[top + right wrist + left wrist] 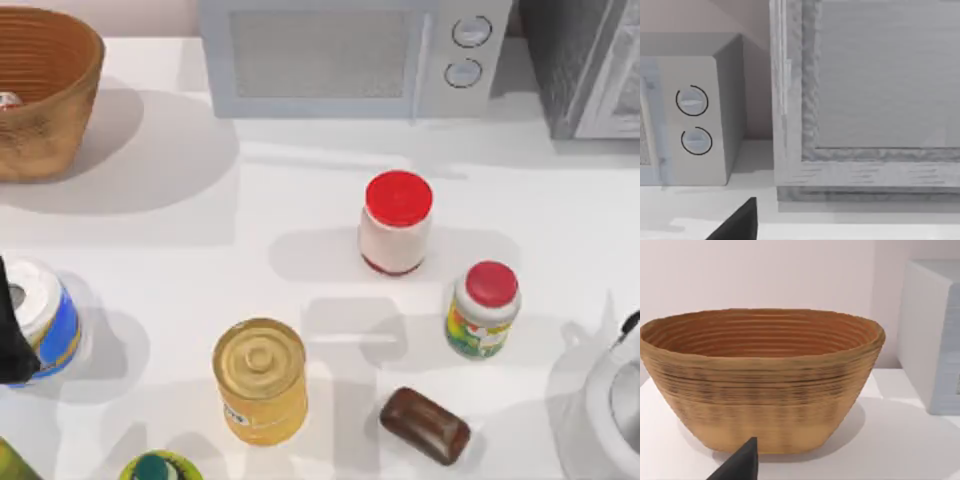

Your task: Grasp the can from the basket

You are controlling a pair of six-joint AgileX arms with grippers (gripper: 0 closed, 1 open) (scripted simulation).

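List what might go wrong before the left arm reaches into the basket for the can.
1. The can sits low against the basket's inner wall at the top view's left edge, so the tall rim may block or snag the left hand.
2. The blue-and-white can stands right beside that hand and could be knocked over as the arm lifts.

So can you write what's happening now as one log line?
step: approach | left gripper: facing basket, off it | can: in basket, not grasped | right gripper: parked facing grey cabinet
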